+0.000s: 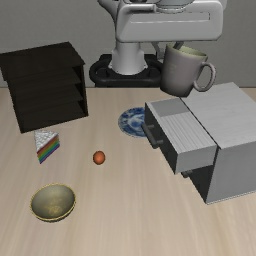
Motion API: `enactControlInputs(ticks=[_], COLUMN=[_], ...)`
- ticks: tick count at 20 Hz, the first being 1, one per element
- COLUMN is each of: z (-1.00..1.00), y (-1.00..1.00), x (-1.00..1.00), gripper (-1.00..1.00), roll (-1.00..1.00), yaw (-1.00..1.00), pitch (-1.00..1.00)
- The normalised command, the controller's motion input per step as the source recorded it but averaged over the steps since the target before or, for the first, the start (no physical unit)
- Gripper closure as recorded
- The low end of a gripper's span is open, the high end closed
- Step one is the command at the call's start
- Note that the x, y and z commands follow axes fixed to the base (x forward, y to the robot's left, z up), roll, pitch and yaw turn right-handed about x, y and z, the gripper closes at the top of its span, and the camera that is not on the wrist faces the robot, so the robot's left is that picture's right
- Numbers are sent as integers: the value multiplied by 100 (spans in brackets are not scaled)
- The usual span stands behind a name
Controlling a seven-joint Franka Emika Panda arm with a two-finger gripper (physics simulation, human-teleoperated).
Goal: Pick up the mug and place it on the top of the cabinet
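Observation:
A grey-green mug [186, 68] hangs tilted in the air at the exterior view's upper right, its handle pointing right. My gripper [164, 50] comes down from the white arm and is shut on the mug's rim at its left side; the fingers are mostly hidden behind the mug. The mug is above and just behind the back edge of the grey cabinet [228, 108], not touching its flat top. The cabinet's upper drawer [172, 128] is pulled out toward the left.
A black shelf cabinet [45, 85] stands at the left. A blue-patterned plate [131, 122] lies beside the open drawer. A small orange ball [99, 157], a slice of rainbow-striped cake [47, 147] and an olive bowl [52, 203] sit on the wooden table.

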Motion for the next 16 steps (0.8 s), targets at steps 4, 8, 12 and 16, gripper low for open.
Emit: enactControlInputs(ticks=[4,8,12,16], z=[0,0,0,0], y=[100,100,25,0], x=[0,0,-75,-100], gripper=[100,100,100,100], roll=[0,0,0,0], yaw=[0,0,0,0], pitch=[0,0,0,0])
